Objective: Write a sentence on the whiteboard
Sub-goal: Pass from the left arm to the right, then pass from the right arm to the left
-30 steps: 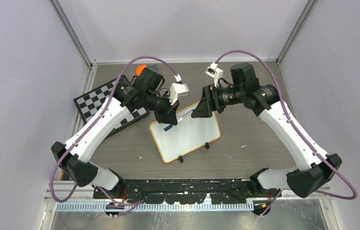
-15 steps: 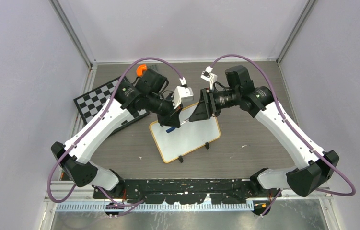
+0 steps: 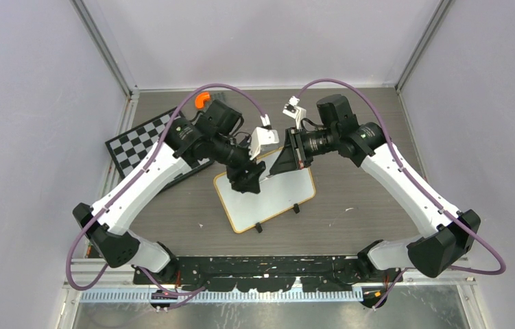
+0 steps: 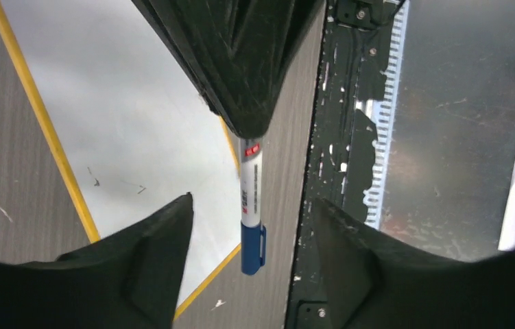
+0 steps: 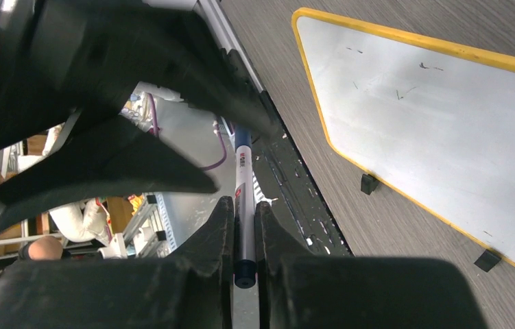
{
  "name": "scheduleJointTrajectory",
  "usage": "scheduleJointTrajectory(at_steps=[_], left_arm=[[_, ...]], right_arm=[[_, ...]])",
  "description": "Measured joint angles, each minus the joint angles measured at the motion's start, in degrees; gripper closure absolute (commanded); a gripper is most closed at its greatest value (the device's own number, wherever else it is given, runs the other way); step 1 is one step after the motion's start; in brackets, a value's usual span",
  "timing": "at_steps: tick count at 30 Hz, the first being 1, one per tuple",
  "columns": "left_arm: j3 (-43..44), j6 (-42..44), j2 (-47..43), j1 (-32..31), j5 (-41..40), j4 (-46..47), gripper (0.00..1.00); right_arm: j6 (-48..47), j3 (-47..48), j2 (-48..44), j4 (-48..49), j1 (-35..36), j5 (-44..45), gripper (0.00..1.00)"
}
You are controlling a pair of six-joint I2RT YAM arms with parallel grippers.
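Step in hand: a marker handover is judged to be under way above the whiteboard (image 3: pixel 268 200), and no writing has begun.
Right gripper (image 5: pixel 243 209): it is clamped on the rear of the marker (image 4: pixel 249 175), with a finger pressed to the barrel on each side.
Left gripper (image 4: pixel 250 212): its fingers are held apart. The blue cap (image 4: pixel 253 248) hangs between them with a gap on either side, so nothing is gripped.
Whiteboard: it is found mid-table (image 3: pixel 364 205), turned askew, with its black feet (image 3: pixel 258 227) towards the near edge and both grippers high above its far half.
Writing: none is seen. The white face is bare apart from a few faint specks.
Progress: early, as judged; the marker is seen capped.
Next move: the cap is likely to need removing. The left fingers would have to be closed on the cap and drawn away along the marker's line while the barrel is kept clamped. Only then can the tip be lowered to the board.
Risk: a crooked pull could twist the barrel in the right grip.
Count, whiteboards: one, with two feet.
Count, markers: one, with one cap.
Count, grippers: two.
Count, other things: one checkered board (image 3: pixel 131 152) at the left edge and one orange object (image 3: pixel 201 99) at the far edge.
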Motion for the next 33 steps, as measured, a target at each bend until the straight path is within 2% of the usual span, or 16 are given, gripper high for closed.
scheduleJointTrajectory(at_steps=[2, 4, 7, 10, 19, 23, 24, 25, 28, 33], left_arm=[[0.09, 0.90, -0.26, 0.66, 0.68, -0.28, 0.13], [-0.79, 0.85, -1.18, 2.08, 1.40, 0.07, 0.12], [-3.10, 1.03, -3.65, 3.96, 1.57, 0.28, 0.14], [-4.39, 1.46, -5.49, 4.57, 1.62, 0.35, 0.21], [-8.72, 1.75, -6.19, 4.52, 1.55, 2.56, 0.53], [-9.22, 0.44, -6.21, 4.50, 2.60, 3.69, 0.91], [-9.22, 0.66, -6.27, 4.39, 3.15, 3.93, 0.97], [-9.22, 0.72, -6.34, 4.24, 3.61, 3.93, 1.00], [-9.22, 0.50, -6.36, 4.22, 4.52, 3.78, 1.00], [-8.98, 0.35, -5.90, 4.26, 5.14, 4.00, 1.00]], right_arm=[[-0.17, 0.11, 0.00, -0.28, -0.42, -0.09, 1.00], [-0.15, 0.22, -0.02, -0.42, -1.16, -0.26, 1.00], [0.02, 0.24, -0.04, -0.39, -2.32, -0.74, 1.00], [0.76, 0.24, -0.04, -0.22, -2.73, -1.27, 1.00], [5.49, 0.24, -1.53, 2.84, -2.73, -4.83, 1.00], [6.29, 0.24, -2.45, 4.00, -2.84, -4.61, 1.00], [6.40, 0.24, -2.49, 4.26, -3.06, -4.44, 0.96], [6.54, 0.22, -2.49, 4.35, -3.28, -4.44, 0.88], [6.69, 0.22, -2.54, 4.44, -3.39, -4.92, 0.68], [7.23, -0.24, -2.67, 4.92, -3.10, -6.88, 0.52]])
